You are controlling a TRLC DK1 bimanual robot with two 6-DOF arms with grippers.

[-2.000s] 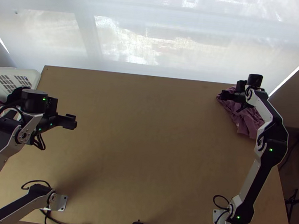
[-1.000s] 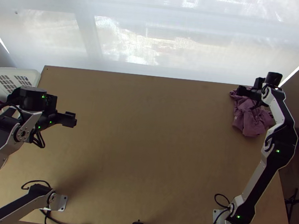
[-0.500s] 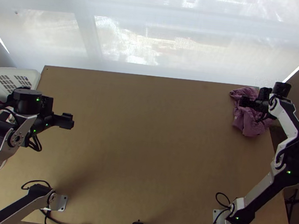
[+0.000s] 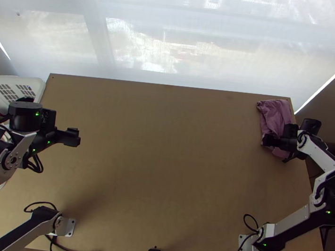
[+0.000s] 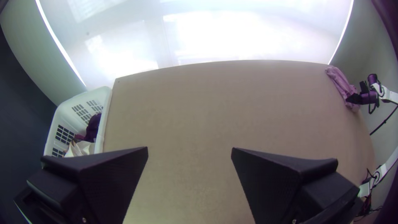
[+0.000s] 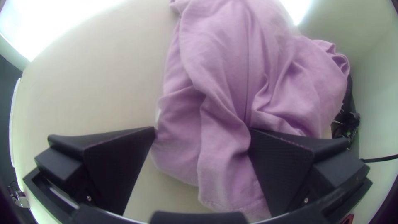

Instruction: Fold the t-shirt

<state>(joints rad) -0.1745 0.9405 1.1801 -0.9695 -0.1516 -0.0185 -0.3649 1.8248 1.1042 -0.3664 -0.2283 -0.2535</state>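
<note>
- T-shirt [image 4: 274,112], mauve: bunched, at the far right corner of the table [image 4: 163,172]. The top view gives its place there; the right wrist view gives its rumpled surface, with long creases and a hem.
- Right gripper [image 4: 266,140], top view: at the near end of the t-shirt. Right gripper [image 6: 202,128], right wrist view: fingers spread, part of the cloth between them; one fingertip at the cloth's edge, the other against or over its folds.
- Left gripper [image 4: 75,137], top view: over the left part of the table, well apart from the t-shirt. Left gripper [image 5: 189,148], left wrist view: fingers spread wide, bare tabletop between them.
- Basket [image 5: 107,99], white, slotted walls: beside the table's left edge. The left wrist view gives its contents, including a dark purple piece [image 5: 92,128] and a pale one [image 5: 81,148].
- Pale window covering [image 4: 151,43]: beyond the table's far edge.
</note>
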